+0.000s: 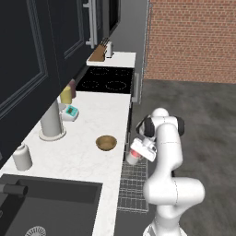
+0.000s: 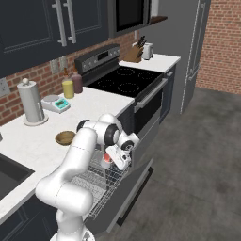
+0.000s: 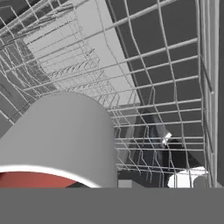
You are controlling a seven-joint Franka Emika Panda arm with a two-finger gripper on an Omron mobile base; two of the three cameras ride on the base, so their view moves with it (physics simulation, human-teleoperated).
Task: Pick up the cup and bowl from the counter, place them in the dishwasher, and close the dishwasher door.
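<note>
My gripper (image 1: pixel 138 153) (image 2: pixel 113 159) is shut on the cup (image 1: pixel 132 158) (image 2: pixel 106 160), a short white cylinder with a red top. It hangs tilted just over the far end of the dishwasher's pulled-out wire rack (image 1: pixel 133 184) (image 2: pixel 94 181). In the hand view the cup (image 3: pixel 61 135) looms at the lower left, with the rack's grid (image 3: pixel 166 87) close behind it. The brown wooden bowl (image 1: pixel 106 142) (image 2: pixel 65 138) sits on the white counter (image 1: pixel 92 120) (image 2: pixel 28 136) near its front edge, left of the gripper. The dishwasher door (image 2: pixel 134 186) lies open below the rack.
On the counter stand a paper towel roll (image 1: pixel 51 122) (image 2: pixel 30 101), a white jar (image 1: pixel 21 156), a yellow jar (image 1: pixel 66 95) (image 2: pixel 68 88) and a small scale (image 1: pixel 70 112) (image 2: pixel 56 103). The black sink (image 1: pixel 46 207) is near, the cooktop (image 1: pixel 107 79) (image 2: pixel 124 80) and knife block (image 1: pixel 98 53) beyond.
</note>
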